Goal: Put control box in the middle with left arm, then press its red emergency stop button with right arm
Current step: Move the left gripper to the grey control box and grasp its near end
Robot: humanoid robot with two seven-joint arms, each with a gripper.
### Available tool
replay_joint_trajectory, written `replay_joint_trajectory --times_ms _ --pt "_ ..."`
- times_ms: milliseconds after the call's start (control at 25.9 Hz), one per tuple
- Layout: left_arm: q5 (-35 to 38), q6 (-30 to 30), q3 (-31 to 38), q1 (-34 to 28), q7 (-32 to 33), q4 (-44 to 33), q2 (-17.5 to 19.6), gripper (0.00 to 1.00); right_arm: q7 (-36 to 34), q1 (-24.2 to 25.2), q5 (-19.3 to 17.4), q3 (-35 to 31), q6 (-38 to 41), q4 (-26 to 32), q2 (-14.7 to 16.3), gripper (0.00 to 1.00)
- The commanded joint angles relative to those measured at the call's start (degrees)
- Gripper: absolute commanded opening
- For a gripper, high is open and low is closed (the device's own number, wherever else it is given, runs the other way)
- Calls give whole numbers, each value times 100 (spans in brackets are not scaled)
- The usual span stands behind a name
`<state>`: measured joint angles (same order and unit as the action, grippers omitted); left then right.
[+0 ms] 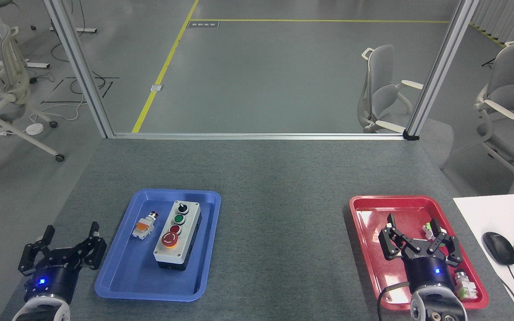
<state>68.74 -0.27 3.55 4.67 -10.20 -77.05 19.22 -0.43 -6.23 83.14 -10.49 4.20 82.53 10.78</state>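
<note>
The control box (177, 236) lies lengthwise in the blue tray (123, 276), light grey on a black base. Its big red emergency stop button (170, 240) is at the near end, behind it a small red button, a green button and a black knob. The middle (283, 232) of the dark-grey tabletop is bare felt. My left gripper (72, 233) stands open above the table left of the blue tray, holding nothing. My right gripper (413, 221) is open above the red tray (364, 223), empty.
A small loose pushbutton (144, 225) with an orange-white body lies in the blue tray left of the box. Small parts (466, 287) sit in the red tray, partly hidden by my right arm. A white desk (498, 214) with mouse and keyboard is at the right.
</note>
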Motion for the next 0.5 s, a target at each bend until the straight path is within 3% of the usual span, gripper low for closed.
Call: replay_joint_trajectory --times_ms 0,270,463 --pt "-28 -26 14 -80 -17 -47 -200 99 -1 7 0 -5 11 0 -15 99" --pt "-133 -70 76 -203 -105 -671 -252 99 -1 7 0 -5 -7 -9 -41 99" --pt "-195 -88 32 -836 -105 -1392 -331 99 -1 -2 0 -5 -7 -9 -50 99"
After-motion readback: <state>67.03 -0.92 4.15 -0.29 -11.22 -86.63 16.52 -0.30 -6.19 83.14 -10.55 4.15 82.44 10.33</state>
